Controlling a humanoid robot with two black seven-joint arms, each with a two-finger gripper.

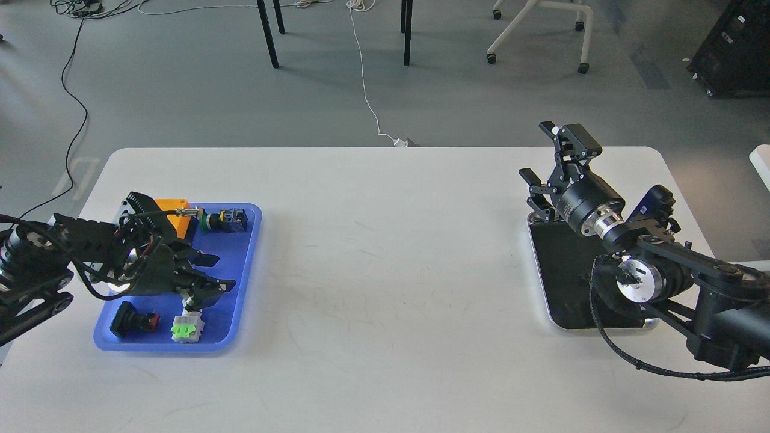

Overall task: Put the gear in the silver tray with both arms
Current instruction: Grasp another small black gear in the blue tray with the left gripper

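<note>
The silver tray (pixel 601 326) lies at the right of the white table, with a dark mirror-like floor. My right gripper (pixel 554 157) is open and empty, raised above the tray's far edge and pointing away from me. My left gripper (pixel 221 273) is open and low over the middle of the blue plastic tray (pixel 243 264), its fingers pointing right. The small black gear does not show; the spot where it lay is covered by my left gripper's fingers.
In the blue tray lie an orange box (pixel 175 215), a green-and-blue switch (pixel 225 220), a black-and-red button (pixel 133 321) and a silver part with a green base (pixel 187 328). Table edges lie close beyond both trays. Chair and table legs stand on the floor beyond.
</note>
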